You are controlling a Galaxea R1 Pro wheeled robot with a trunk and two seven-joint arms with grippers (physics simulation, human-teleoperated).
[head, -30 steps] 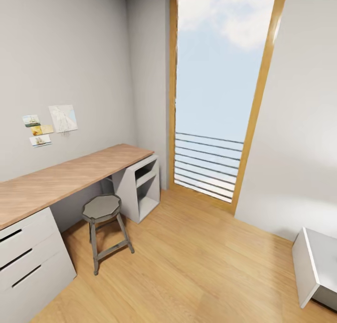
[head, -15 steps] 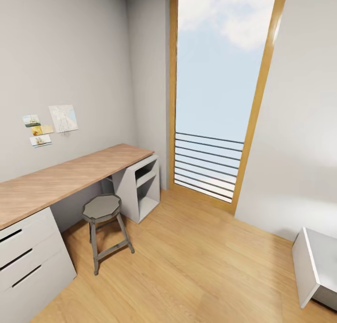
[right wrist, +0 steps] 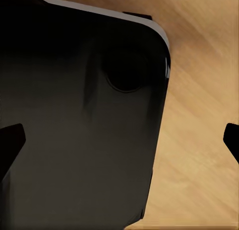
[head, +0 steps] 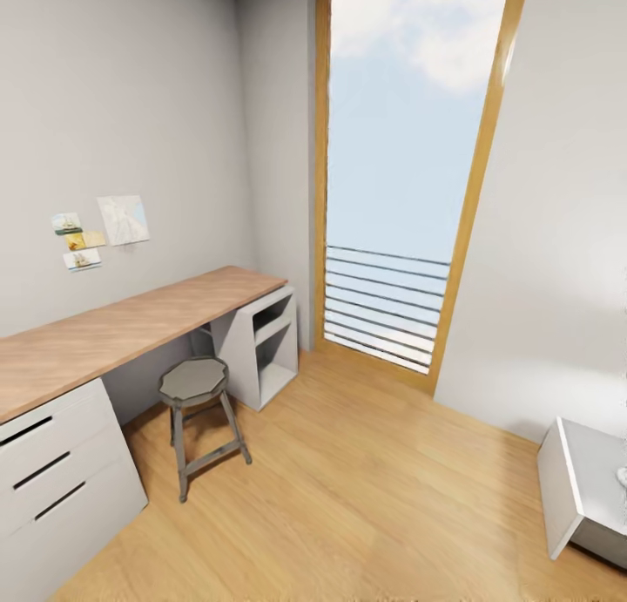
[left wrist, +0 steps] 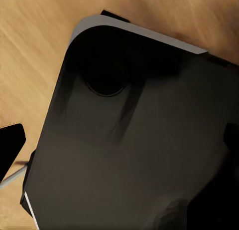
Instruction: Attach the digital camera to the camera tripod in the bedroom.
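Observation:
The digital camera and the camera tripod are out of view. The head view looks into the bedroom, with pale grey walls and a light wood plank floor (head: 366,497). My left gripper (left wrist: 119,140) hangs open over my own black base (left wrist: 129,155) and the floor, one dark fingertip (left wrist: 11,146) at the frame's edge. My right gripper (right wrist: 119,137) is open too, its fingertips (right wrist: 10,140) far apart with nothing between them, above the same black base (right wrist: 74,115).
A long wooden desk (head: 131,323) runs along the left wall, with white drawers (head: 52,480) and an open cubby unit (head: 266,345). A grey stool (head: 196,410) stands before it. A tall wood-framed window (head: 401,175) is ahead. A low grey-white nightstand-like unit (head: 575,489) sits at right.
The whole head picture has shifted a little, so the camera has moved: desk and stool slid slightly right, the nightstand-like unit slightly left and up. Nothing in the room moved.

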